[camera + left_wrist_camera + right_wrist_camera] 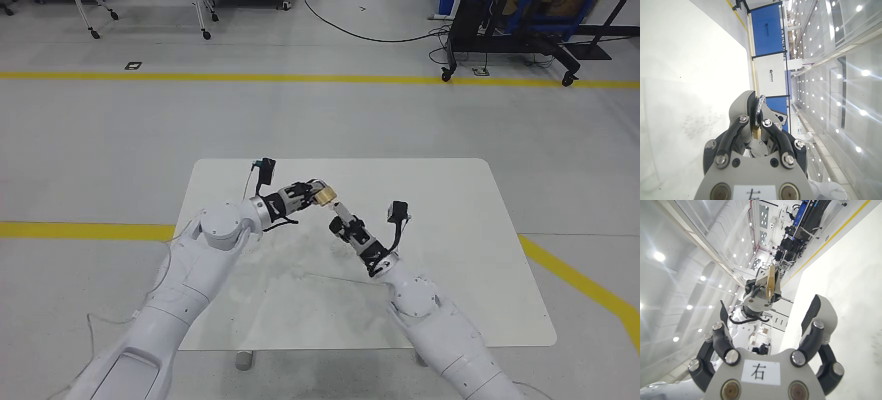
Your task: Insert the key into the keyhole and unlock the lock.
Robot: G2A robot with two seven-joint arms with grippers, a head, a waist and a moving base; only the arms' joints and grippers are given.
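Note:
A brass padlock (323, 193) is held above the white table (460, 250), with my left gripper (310, 192) shut on it. In the left wrist view the lock's brass body (757, 133) and silvery shackle (759, 107) sit clamped between the fingers. The right wrist view looks at the padlock (771, 279) edge-on, and a small silvery piece, apparently the key (769, 295), sticks out of its near end. My right gripper (338, 214) hangs just in front of the lock, a short gap away. It is open (770, 303) and holds nothing.
The table's rounded far edge (340, 160) lies beyond both grippers. Yellow floor lines (300, 77) run behind and beside the table. Wheeled stands and a dark cart (510, 40) stand far off on the floor.

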